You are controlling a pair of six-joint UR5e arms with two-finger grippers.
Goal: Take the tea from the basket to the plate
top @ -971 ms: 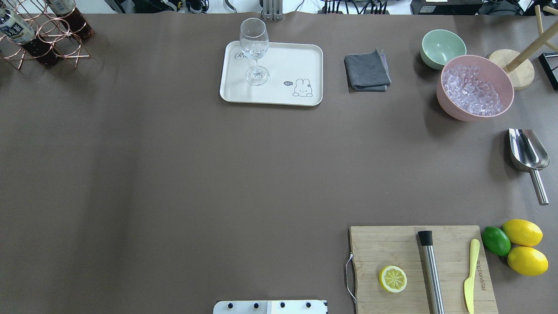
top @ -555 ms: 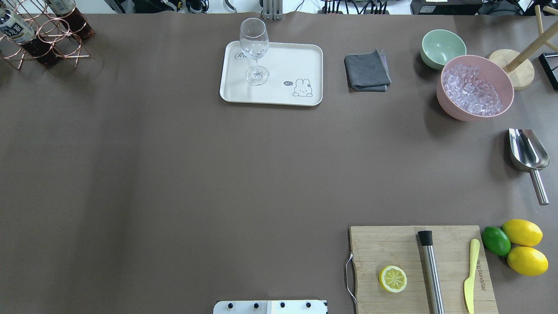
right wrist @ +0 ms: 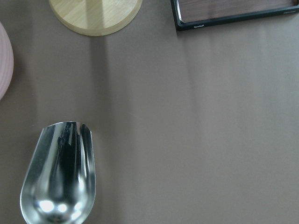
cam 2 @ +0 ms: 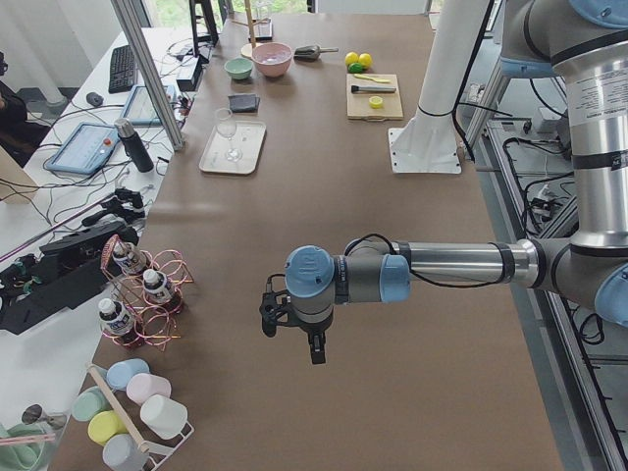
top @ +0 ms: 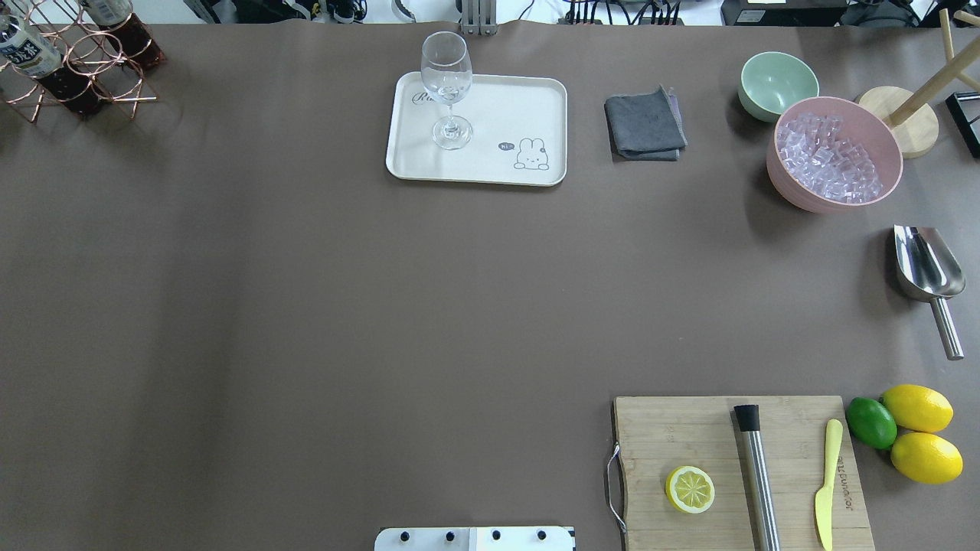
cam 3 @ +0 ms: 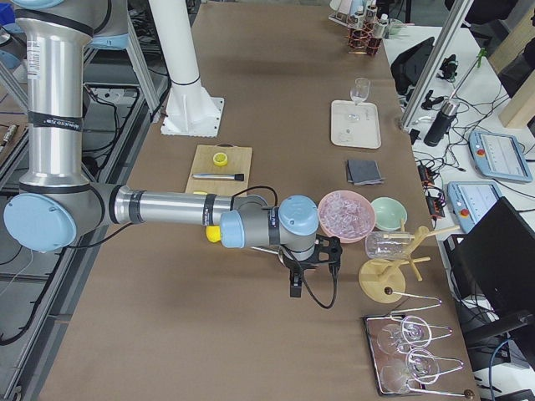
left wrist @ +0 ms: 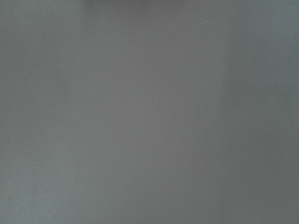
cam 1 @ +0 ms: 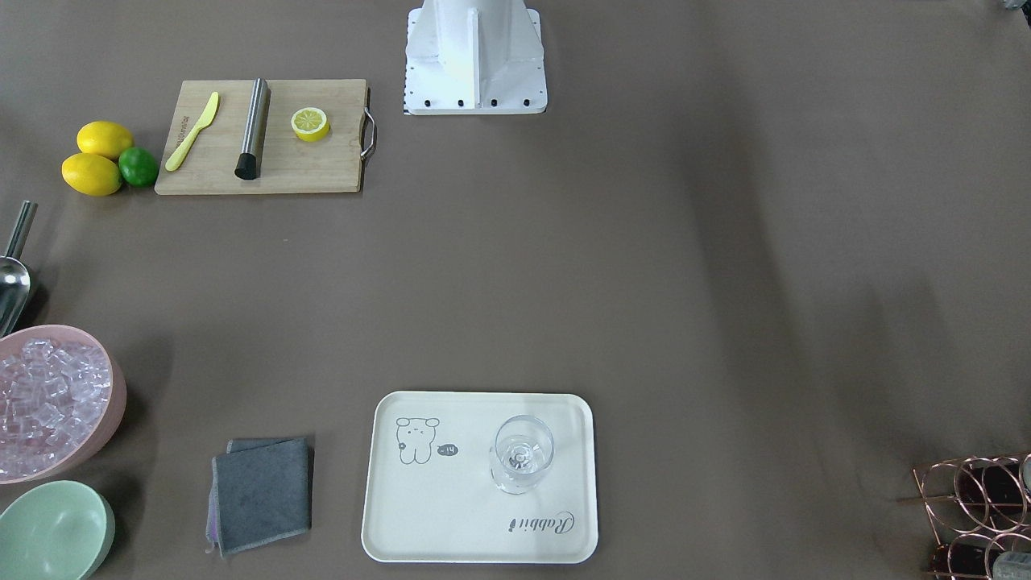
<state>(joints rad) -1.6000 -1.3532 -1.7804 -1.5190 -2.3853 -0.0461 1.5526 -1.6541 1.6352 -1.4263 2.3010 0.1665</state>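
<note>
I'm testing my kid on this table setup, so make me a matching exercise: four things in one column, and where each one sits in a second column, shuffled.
Things
1. wine glass
2. half lemon
3. ice cubes
4. tea bottles

Places
A. in the pink bowl
B. in the copper wire basket
C. on the cream tray
D. on the wooden cutting board

Pairs: 1-C, 2-D, 3-A, 4-B
</note>
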